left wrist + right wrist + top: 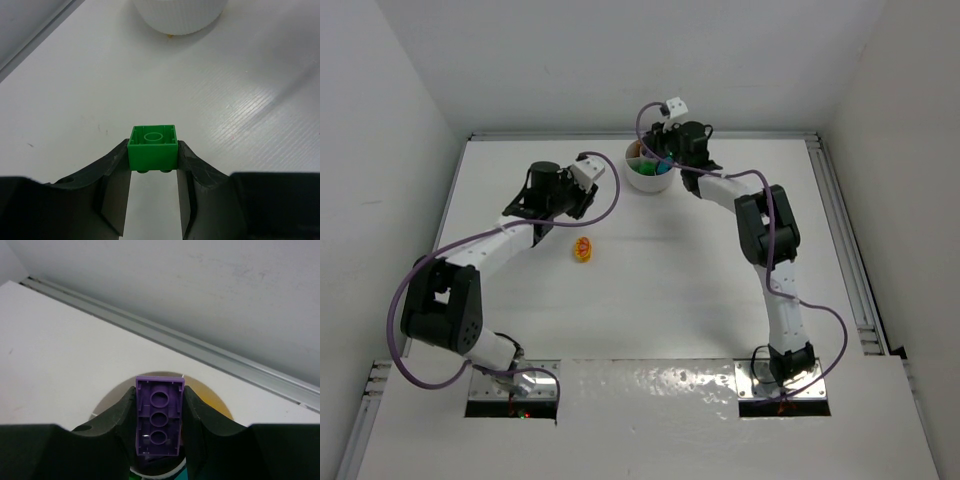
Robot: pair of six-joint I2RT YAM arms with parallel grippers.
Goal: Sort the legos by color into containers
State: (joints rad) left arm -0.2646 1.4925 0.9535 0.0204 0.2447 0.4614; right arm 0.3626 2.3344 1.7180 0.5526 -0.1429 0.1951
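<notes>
Bright, even light falls from above, and the shadows are soft. In the top view the glossy near strip of the table (pixel 650 400) shows strong glare. In the left wrist view the green brick (pixel 152 147) is sharp and the white dish (pixel 177 15) slightly soft. The purple brick (pixel 159 415) in the right wrist view is clear.

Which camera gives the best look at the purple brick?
The right wrist view: the purple brick fills the centre, hollow underside facing the camera, clamped in the right claw above the dish. In the top external view it cannot be made out; the left wrist view misses it.
</notes>
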